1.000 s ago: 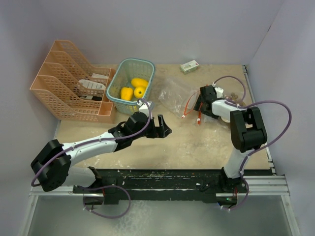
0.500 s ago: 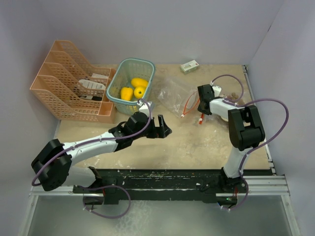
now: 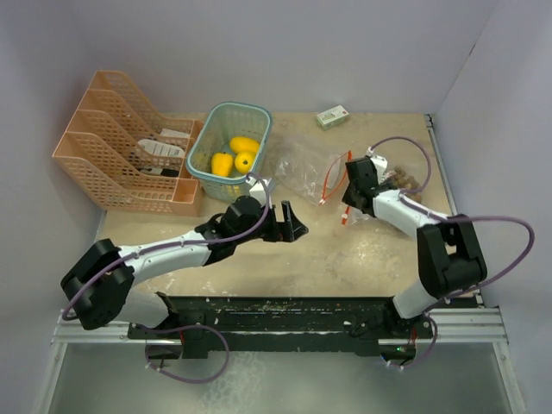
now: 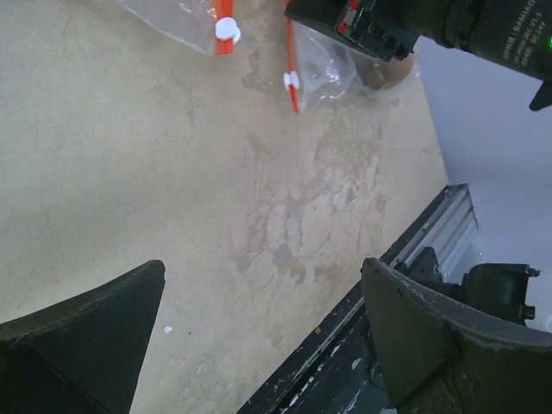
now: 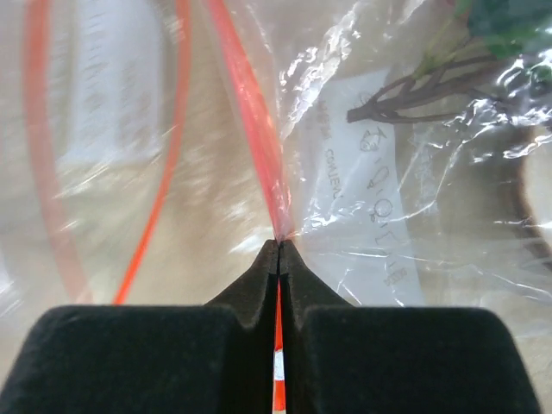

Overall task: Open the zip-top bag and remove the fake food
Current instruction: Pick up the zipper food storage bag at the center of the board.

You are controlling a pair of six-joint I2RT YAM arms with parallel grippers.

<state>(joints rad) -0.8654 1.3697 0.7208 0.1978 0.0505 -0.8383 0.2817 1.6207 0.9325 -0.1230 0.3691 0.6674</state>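
Observation:
The clear zip-top bag (image 3: 304, 166) lies crumpled at the back middle of the table, its red zip strip (image 3: 331, 181) curling toward the right arm. My right gripper (image 3: 348, 205) is shut on the red strip (image 5: 250, 112) of a second bag to its right, which runs pinched between the pads (image 5: 259, 276). Through the film (image 5: 388, 216) I see a dark stem (image 5: 405, 95) and a beige piece (image 5: 539, 190) of fake food. A brown cluster (image 3: 402, 179) lies by the right wrist. My left gripper (image 3: 289, 222) hangs open over bare table (image 4: 263, 267), short of the bags' white sliders (image 4: 226, 26).
A green basket (image 3: 226, 110) holding yellow fruits (image 3: 235, 157) stands at the back, left of the bags. An orange file rack (image 3: 121, 142) fills the far left. A small white-green box (image 3: 332, 116) lies at the back wall. The table's metal front rail (image 4: 431, 250) is near.
My right gripper went from open to shut on the right-hand bag's red zip strip, and its arm swung out to the right. The left arm edged slightly right.

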